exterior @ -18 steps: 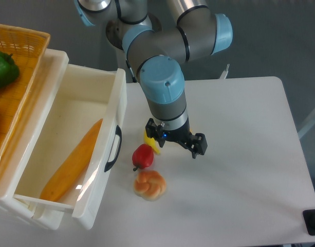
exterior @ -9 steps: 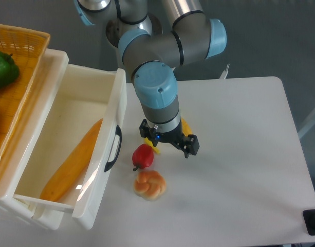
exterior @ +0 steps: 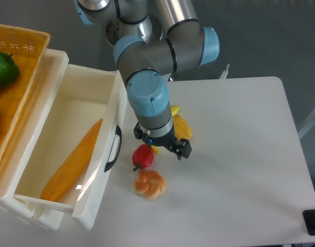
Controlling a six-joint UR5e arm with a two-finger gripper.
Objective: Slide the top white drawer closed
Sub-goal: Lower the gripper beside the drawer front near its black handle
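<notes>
Gripper (exterior: 161,145), seemingly open, beside pulled-out top white drawer (exterior: 75,149).

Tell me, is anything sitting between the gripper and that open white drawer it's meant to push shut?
Nothing stands squarely between them. The gripper hangs right of the top white drawer, whose front panel looks unobstructed. A red pepper lies on the table just below the gripper, near the drawer's black handle.

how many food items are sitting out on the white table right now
At least 4: a red pepper beside the drawer front, a bread roll just below it, and two yellow items partly hidden behind the arm. The arm may hide more.
</notes>
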